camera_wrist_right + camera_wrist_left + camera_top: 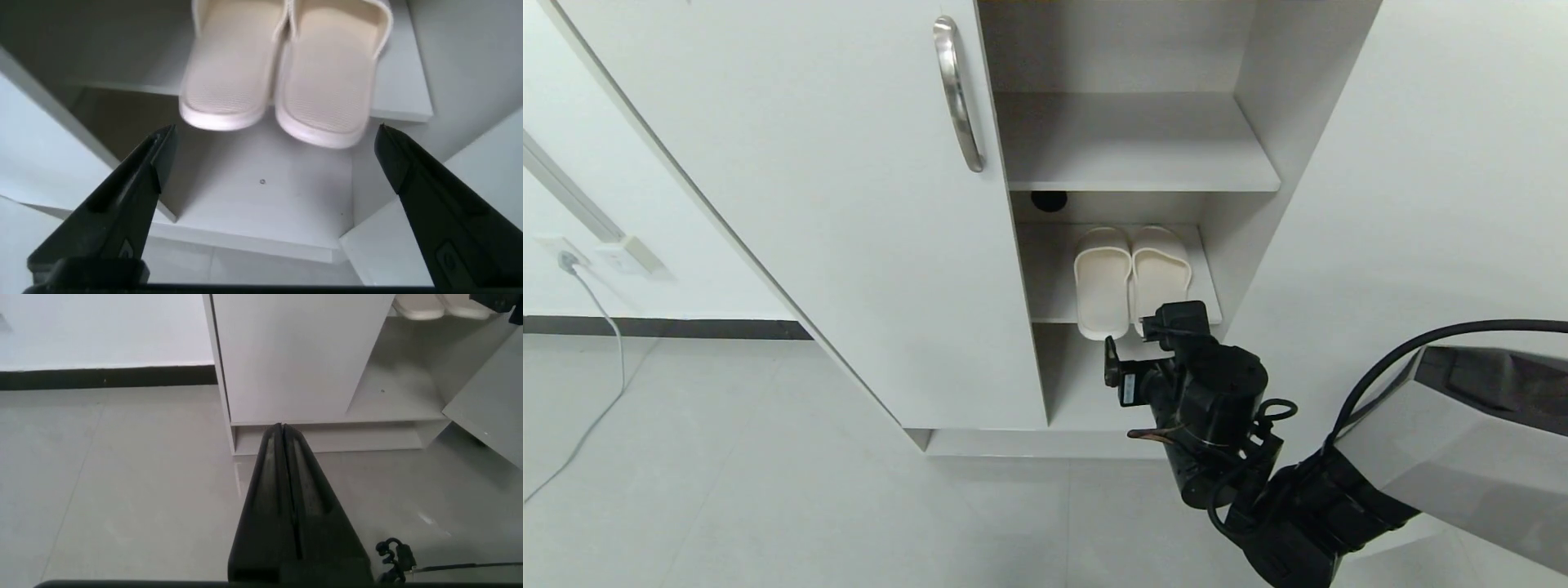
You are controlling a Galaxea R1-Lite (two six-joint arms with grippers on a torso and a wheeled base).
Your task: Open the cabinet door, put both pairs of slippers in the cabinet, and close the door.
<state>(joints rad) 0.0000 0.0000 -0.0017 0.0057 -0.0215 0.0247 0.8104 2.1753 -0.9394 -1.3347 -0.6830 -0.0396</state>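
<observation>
A cream pair of slippers [1131, 278] lies side by side on the middle shelf [1207, 286] of the white cabinet, heels hanging slightly over the front edge. My right gripper [1145, 347] hovers just in front of and below the slippers [282, 73]; this gripper [274, 155] is open with nothing between its fingers. The cabinet's right door [1380, 204] stands swung open. My left gripper [282, 437] is shut and empty, low over the floor and pointing at the cabinet base [327, 437]. The slippers' heels [421, 304] peek in at the edge of the left wrist view.
The left cabinet door [833, 204] is shut and carries a metal handle [956, 94]. An upper shelf [1135, 147] and the bottom compartment [1086, 400] hold nothing. A wall socket with a grey cable [568, 261] is at far left. Tiled floor [809, 506] lies open ahead.
</observation>
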